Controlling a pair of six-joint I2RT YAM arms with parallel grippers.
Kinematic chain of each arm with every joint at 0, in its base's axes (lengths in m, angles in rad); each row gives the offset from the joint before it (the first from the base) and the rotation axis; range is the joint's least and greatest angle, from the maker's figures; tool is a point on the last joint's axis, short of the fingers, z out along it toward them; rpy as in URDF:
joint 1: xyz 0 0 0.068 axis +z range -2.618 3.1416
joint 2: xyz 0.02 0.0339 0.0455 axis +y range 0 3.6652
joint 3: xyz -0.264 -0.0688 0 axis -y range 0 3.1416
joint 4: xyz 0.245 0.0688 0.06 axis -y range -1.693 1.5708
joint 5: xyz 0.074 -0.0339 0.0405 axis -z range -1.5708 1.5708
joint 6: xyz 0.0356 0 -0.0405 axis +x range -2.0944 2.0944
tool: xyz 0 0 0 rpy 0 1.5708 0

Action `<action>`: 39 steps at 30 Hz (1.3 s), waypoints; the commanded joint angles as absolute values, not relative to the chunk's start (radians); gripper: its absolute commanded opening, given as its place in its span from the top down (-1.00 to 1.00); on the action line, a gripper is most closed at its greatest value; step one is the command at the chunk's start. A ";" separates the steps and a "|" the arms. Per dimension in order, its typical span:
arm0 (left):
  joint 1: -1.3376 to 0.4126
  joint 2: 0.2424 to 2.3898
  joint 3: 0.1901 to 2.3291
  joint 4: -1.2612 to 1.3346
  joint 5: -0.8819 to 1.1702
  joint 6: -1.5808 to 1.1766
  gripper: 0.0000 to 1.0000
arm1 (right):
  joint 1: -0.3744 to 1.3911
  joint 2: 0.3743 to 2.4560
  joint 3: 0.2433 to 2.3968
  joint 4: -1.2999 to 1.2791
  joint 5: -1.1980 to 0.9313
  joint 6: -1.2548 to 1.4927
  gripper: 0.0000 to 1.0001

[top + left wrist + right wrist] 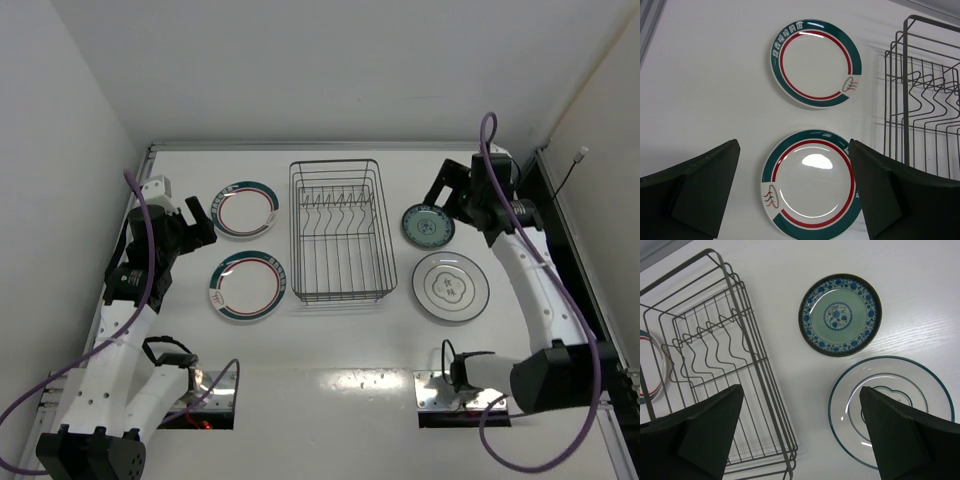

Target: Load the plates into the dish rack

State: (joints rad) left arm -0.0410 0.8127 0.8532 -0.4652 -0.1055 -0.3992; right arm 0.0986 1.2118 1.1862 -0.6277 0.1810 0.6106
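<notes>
Four plates (245,210) flank the dish rack (337,232); left hand (794,147) and right hand (801,389) hang spread.

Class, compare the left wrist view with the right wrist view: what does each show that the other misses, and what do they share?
Left wrist only: the far ringed plate and the near ringed plate seen together. Right wrist only: the teal patterned plate and the white scalloped plate. Shared: the empty dish rack, plus one ringed plate, which is just a sliver beyond the rack in the right wrist view.
</notes>
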 commanded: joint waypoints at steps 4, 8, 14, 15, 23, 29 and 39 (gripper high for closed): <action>-0.051 0.808 0.856 -0.442 -0.117 -0.383 -0.77 | -0.062 1.435 1.284 -0.626 -0.014 0.627 -0.99; -0.051 0.808 0.856 -0.442 -0.117 -0.383 -0.77 | -0.150 1.566 1.336 -0.598 -0.025 0.649 -0.99; -0.051 0.842 0.865 -0.451 -0.107 -0.383 -0.77 | -0.189 1.889 1.590 -0.760 -0.035 0.575 -0.90; -0.051 0.842 0.865 -0.460 -0.107 -0.383 -0.77 | -0.198 1.931 1.615 -0.785 -0.044 0.549 -0.87; -0.051 0.833 0.865 -0.460 -0.118 -0.374 -0.77 | -0.250 2.023 1.565 -0.772 -0.067 0.509 -0.70; -0.051 0.842 0.865 -0.460 -0.118 -0.374 -0.77 | -0.284 2.069 1.496 -0.749 -0.135 0.479 -0.52; -0.051 0.842 0.865 -0.460 -0.137 -0.374 -0.77 | -0.284 2.128 1.528 -0.753 -0.190 0.479 -0.21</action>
State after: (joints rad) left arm -0.0406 0.8471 0.8532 -0.4812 -0.1204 -0.3923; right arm -0.2901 2.1239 1.4792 -0.7464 -0.1642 0.4892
